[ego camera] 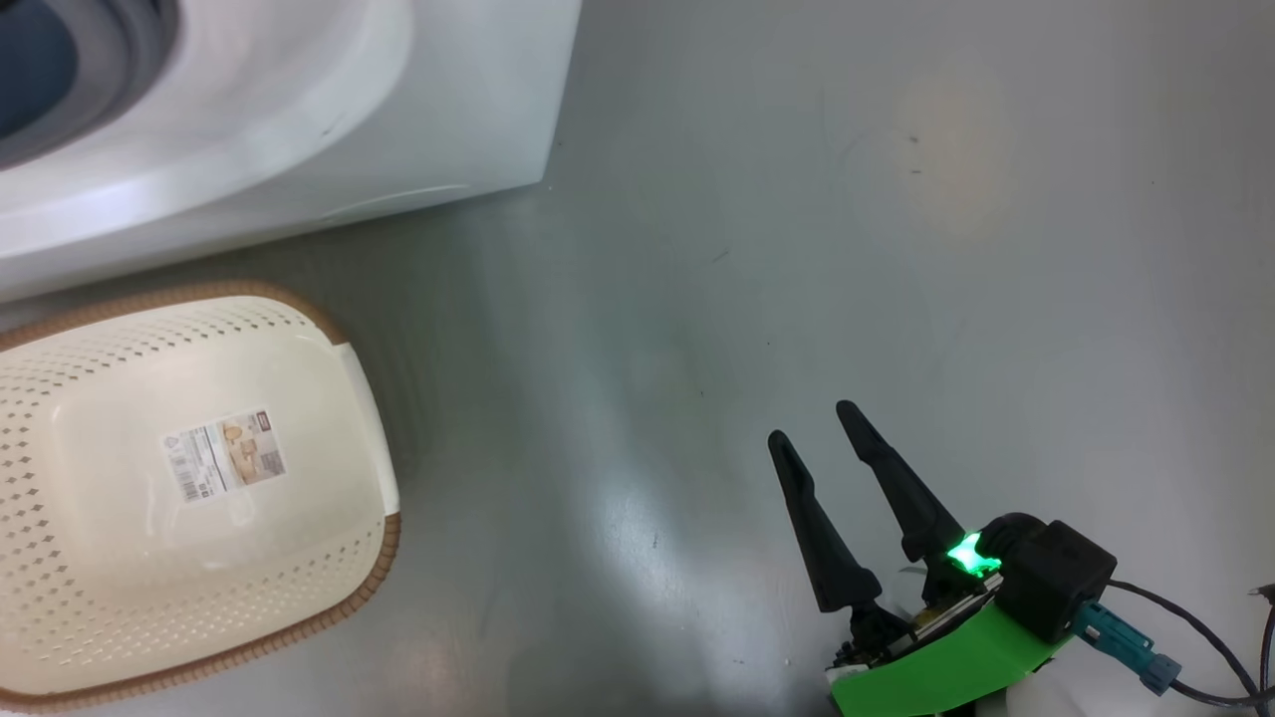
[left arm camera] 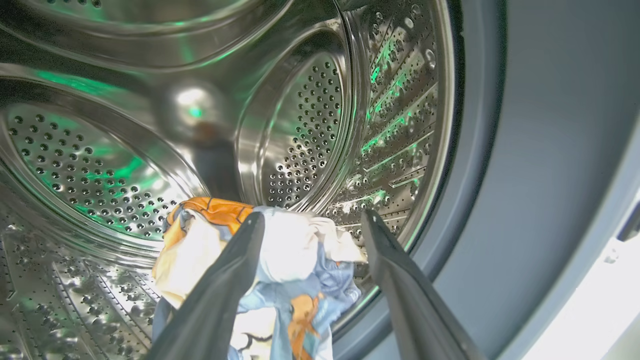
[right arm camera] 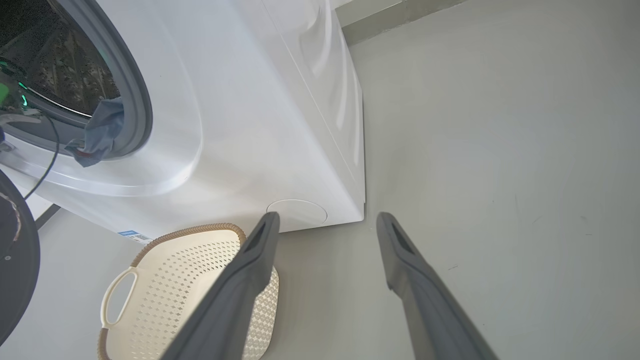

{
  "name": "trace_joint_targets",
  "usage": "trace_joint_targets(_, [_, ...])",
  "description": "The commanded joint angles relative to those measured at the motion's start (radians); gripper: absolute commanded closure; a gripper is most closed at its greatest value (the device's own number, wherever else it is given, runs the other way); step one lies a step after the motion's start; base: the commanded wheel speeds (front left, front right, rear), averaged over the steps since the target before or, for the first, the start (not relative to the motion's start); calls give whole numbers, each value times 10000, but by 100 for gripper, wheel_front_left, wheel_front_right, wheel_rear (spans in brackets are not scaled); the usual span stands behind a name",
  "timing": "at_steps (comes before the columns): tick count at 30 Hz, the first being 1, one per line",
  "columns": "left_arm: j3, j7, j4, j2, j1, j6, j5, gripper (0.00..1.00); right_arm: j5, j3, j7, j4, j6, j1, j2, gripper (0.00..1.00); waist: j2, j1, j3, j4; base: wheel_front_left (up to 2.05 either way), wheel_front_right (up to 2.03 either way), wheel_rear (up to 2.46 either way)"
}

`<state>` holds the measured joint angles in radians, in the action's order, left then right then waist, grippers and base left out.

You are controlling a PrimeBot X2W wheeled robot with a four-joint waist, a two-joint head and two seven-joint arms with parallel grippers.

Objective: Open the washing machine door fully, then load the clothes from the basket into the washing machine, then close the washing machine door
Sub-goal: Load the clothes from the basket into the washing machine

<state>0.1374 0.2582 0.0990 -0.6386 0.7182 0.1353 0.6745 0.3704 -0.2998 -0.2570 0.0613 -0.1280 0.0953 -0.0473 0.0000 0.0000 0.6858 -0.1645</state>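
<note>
My left gripper (left arm camera: 312, 220) is inside the washing machine's steel drum (left arm camera: 305, 130), open. The clothes (left arm camera: 295, 260), cream, orange and light-blue cloth, lie bunched at the drum's front lip just beyond and under its fingers. In the right wrist view a blue-grey piece of cloth (right arm camera: 97, 132) hangs over the grey rubber ring (right arm camera: 142, 105). The washing machine (ego camera: 299, 119) stands at the upper left. The basket (ego camera: 359, 588) sits on the floor before it with only its label sticker (ego camera: 224, 455) inside. My right gripper (ego camera: 812, 423) hovers open over bare floor, right of the basket (right arm camera: 200, 265).
The washing machine door's black rim (right arm camera: 15, 260) shows at the left edge of the right wrist view, swung out. A cable (right arm camera: 47, 160) hangs by the opening. Grey floor (ego camera: 896, 249) stretches to the right of the machine's corner (right arm camera: 361, 215).
</note>
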Motion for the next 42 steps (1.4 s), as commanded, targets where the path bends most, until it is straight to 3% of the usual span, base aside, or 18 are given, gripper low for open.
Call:
trace_joint_targets(1, [-552,36,-472,-377,-429,-46,-99,0,-15,-182,-48,141,-27,-47,-29,0,0,0,-90,88,0,0,0])
trace_joint_targets(21, [-1828,36,-2082,689,-3215,-46,-652,0,-87,11,-48,-92,-27,6,-29,0,0,0,-460,481,0,0,0])
trace_joint_targets(42, [-3115,36,-2106,1544,-5631,-46,-1156,0,-118,77,-48,-211,-27,93,-29,0,0,0,-563,661,0,0,0])
